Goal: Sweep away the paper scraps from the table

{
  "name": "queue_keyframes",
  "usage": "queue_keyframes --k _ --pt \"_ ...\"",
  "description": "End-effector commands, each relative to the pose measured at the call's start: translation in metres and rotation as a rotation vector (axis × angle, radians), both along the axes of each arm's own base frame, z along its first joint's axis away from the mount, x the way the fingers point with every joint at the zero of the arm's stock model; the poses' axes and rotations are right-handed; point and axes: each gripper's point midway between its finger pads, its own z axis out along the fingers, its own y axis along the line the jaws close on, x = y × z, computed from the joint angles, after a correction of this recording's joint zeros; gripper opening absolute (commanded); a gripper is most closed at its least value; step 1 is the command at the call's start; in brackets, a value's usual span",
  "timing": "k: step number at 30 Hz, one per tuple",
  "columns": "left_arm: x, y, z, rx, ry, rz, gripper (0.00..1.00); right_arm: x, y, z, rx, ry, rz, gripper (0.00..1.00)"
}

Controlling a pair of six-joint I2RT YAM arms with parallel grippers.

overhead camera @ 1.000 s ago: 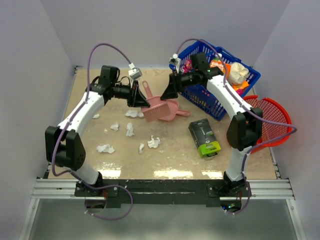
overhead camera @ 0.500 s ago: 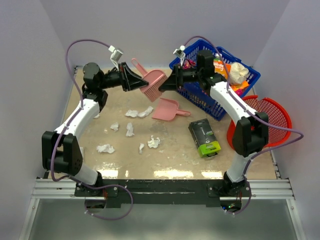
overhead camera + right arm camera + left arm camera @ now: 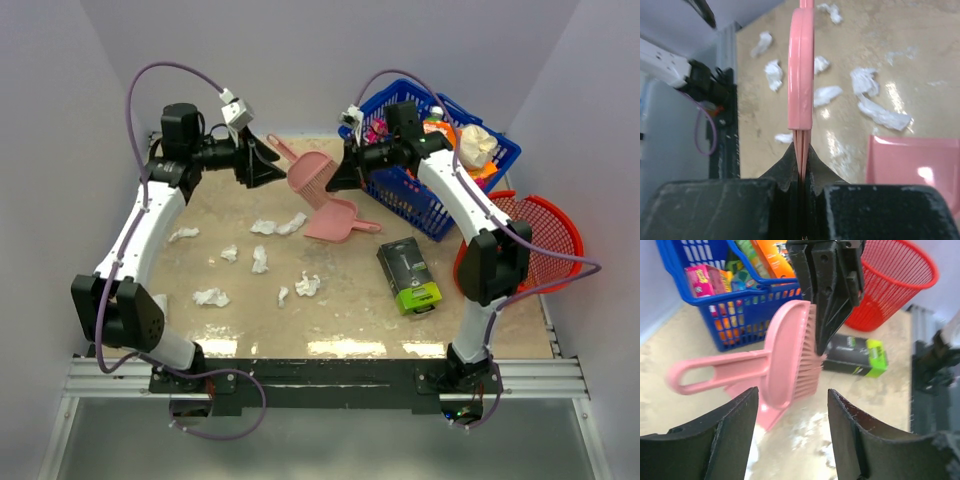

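A pink hand brush [image 3: 310,175] hangs in the air over the back of the table [image 3: 350,310]. My right gripper [image 3: 336,178] is shut on its bristle end; in the right wrist view the bristles [image 3: 801,145] are pinched between the jaws. My left gripper [image 3: 268,165] stands open just left of the brush handle [image 3: 715,374], with nothing between its fingers [image 3: 725,440]. The pink dustpan [image 3: 335,218] lies on the table under the brush. Several white paper scraps [image 3: 280,225] [image 3: 210,297] [image 3: 307,285] are scattered over the left and middle of the table.
A blue basket [image 3: 400,195] full of packets, with a whitish crinkled bag [image 3: 478,145], stands at the back right. A red mesh basket [image 3: 545,235] sits beside it at the right edge. A black and green box [image 3: 408,275] lies right of centre.
The left gripper lifted the brush off the table, then opened and let go of it. The right gripper closed on the bristles and now holds the brush alone.
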Motion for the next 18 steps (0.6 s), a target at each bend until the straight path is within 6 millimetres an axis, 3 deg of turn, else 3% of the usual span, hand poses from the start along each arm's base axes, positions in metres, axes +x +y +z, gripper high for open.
queue_keyframes --k 1,8,18 --pt "-0.026 0.029 -0.011 0.276 -0.236 -0.038 0.62 -0.024 -0.034 -0.025 -0.209 -0.178 0.109 0.00" --pt "-0.039 0.025 -0.020 0.304 -0.256 -0.106 0.62 -0.038 -0.043 -0.033 -0.266 -0.181 0.147 0.00" --pt "-0.030 0.020 -0.020 0.278 -0.253 -0.100 0.61 -0.059 -0.032 -0.034 -0.296 -0.231 0.243 0.00"
